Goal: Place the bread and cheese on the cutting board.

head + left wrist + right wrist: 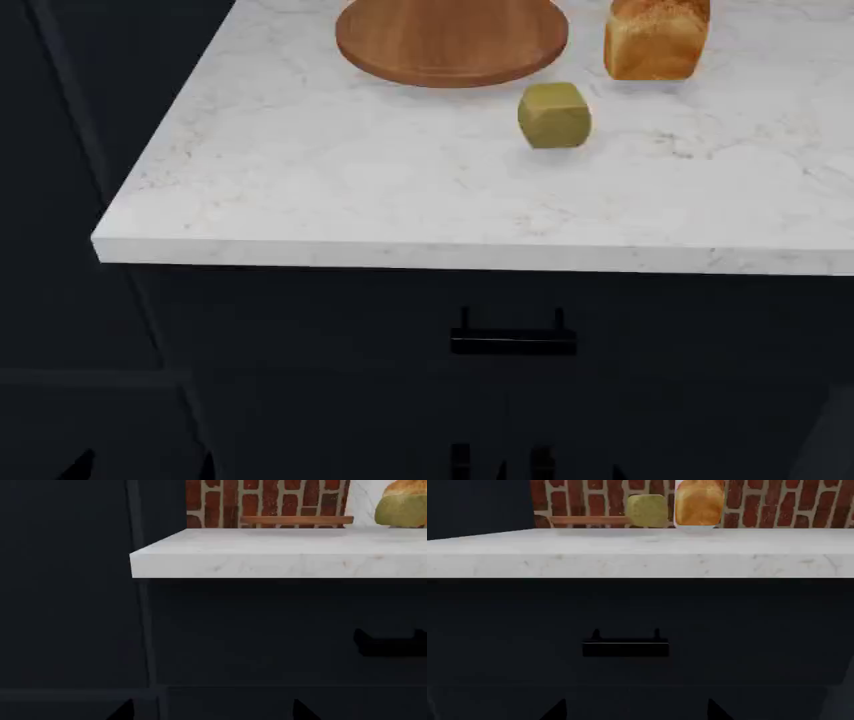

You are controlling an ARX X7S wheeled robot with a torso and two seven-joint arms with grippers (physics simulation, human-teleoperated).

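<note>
The round reddish-brown cutting board lies at the back of the white marble counter with nothing on it. The golden-brown bread stands upright to its right. The olive-yellow cheese sits on the counter in front of both, clear of the board. Both arms hang low in front of the dark cabinet, below the countertop. My left gripper is open and empty, its tips wide apart. My right gripper is open and empty too, facing the drawer. In the right wrist view the board, cheese and bread show above the counter edge.
A dark drawer front with a black handle sits under the counter edge. A tall dark cabinet panel stands left of the counter's corner. A red brick wall backs the counter.
</note>
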